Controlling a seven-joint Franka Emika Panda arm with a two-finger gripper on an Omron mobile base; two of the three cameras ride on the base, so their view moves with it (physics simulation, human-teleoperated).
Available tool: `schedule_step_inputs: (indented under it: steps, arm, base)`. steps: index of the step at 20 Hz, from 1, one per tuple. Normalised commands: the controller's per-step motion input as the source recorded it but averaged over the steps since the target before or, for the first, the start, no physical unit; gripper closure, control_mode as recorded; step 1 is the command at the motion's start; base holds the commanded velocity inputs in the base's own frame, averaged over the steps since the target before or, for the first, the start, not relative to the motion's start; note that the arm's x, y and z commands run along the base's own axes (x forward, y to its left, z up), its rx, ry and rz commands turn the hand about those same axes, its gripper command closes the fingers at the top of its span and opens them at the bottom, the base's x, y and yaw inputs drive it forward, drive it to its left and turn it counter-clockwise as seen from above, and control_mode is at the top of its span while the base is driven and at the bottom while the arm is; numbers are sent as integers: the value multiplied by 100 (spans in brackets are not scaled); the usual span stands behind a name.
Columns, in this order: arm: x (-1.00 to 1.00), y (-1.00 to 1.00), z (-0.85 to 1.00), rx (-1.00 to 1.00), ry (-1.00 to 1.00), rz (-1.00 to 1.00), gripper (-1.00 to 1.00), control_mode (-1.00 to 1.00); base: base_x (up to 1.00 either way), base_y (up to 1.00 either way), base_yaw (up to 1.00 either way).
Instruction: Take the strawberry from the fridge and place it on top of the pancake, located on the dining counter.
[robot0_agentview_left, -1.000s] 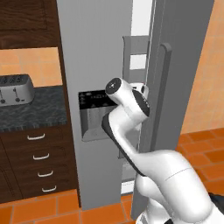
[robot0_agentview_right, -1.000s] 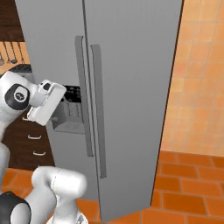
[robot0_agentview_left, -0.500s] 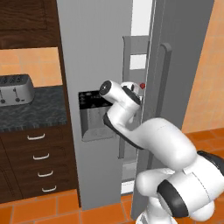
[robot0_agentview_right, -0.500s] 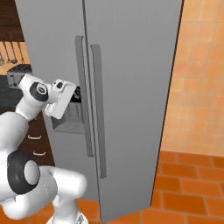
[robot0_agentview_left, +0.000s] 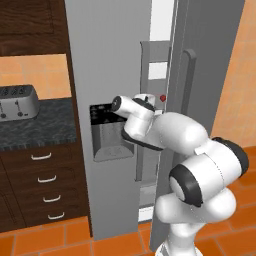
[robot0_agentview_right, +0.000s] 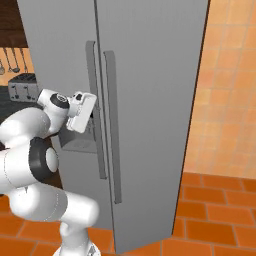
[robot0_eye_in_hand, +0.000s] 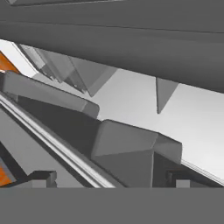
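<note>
The grey fridge (robot0_agentview_left: 110, 50) stands in front of me, its right door ajar in the left base view. A tiny red strawberry (robot0_agentview_left: 162, 98) shows in the gap, on a shelf inside. My gripper (robot0_agentview_left: 148, 100) reaches into that gap just left of the strawberry, beside the black dispenser panel (robot0_agentview_left: 102, 114). From the right base view the fridge (robot0_agentview_right: 150, 75) hides its inside, and the gripper (robot0_agentview_right: 83, 110) sits against the left door's long handle (robot0_agentview_right: 95, 110). The gripper (robot0_eye_in_hand: 109, 177) is open in the hand view, with grey fridge surfaces close ahead and nothing between its fingertips (robot0_eye_in_hand: 41, 177). The pancake and the dining counter are out of view.
Left of the fridge runs a dark-topped wooden cabinet (robot0_agentview_left: 35, 130) with drawers (robot0_agentview_left: 45, 185) and a toaster (robot0_agentview_left: 17, 100). Utensils (robot0_agentview_right: 12, 60) hang on the wall there. Orange tiled floor (robot0_agentview_right: 215, 210) and an orange wall (robot0_agentview_right: 230, 75) lie to the right.
The arm has folded in closer to the fridge, its elbow swinging forward. The hand has shifted right, toward the handles and the door gap. The jaws have stayed open.
</note>
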Motion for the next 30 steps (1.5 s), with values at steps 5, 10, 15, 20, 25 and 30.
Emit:
schedule_step_inputs:
  steps: [5,10,15,20,25,30]
  arm:
    - [7,-38,-6,-7,0,-8,-100,-100]
    - [-17,-69,0,0,-2,-11,-100,-100]
    - [-79,-40,2,0,-12,-10,-100,-100]
    - [-90,-88,21,1,-21,-19,-100,-100]
    - [-77,-100,32,4,-16,-27,-100,-100]
    - [-61,-100,19,3,-17,-28,-100,-100]
  base:
    - [0,0,0]
    - [0,0,0]
    - [0,0,0]
    - [0,0,0]
    - [0,0,0]
    - [0,0,0]
